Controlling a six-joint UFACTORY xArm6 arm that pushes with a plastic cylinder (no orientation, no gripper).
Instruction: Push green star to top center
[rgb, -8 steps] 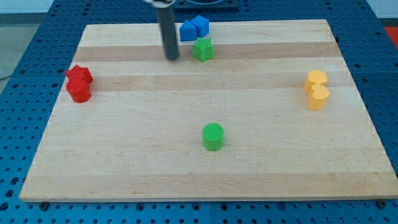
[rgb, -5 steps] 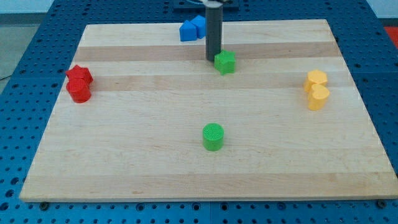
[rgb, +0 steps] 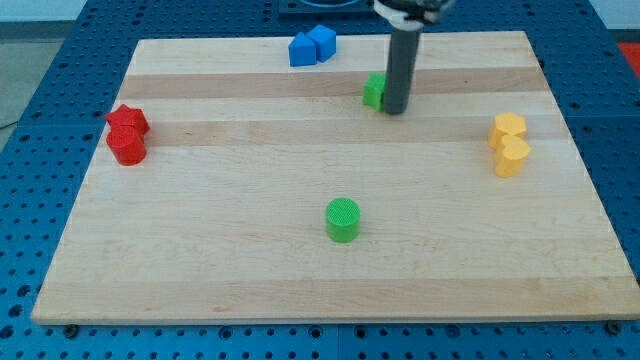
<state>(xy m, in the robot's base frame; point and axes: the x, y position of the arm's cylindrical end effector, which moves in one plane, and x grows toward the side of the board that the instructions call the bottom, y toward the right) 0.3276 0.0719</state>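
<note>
The green star lies near the top of the wooden board, a little right of centre. The dark rod partly hides its right side. My tip rests on the board right against the star's right side. Only the star's left part shows.
Two blue blocks sit together at the top, left of the star. A green cylinder stands below the middle. Two red blocks sit at the view's left edge, two yellow blocks at the right.
The rod swept from the star's left side, pushed it right and down, then passed over to its right side. The star now sits right of where it began.
</note>
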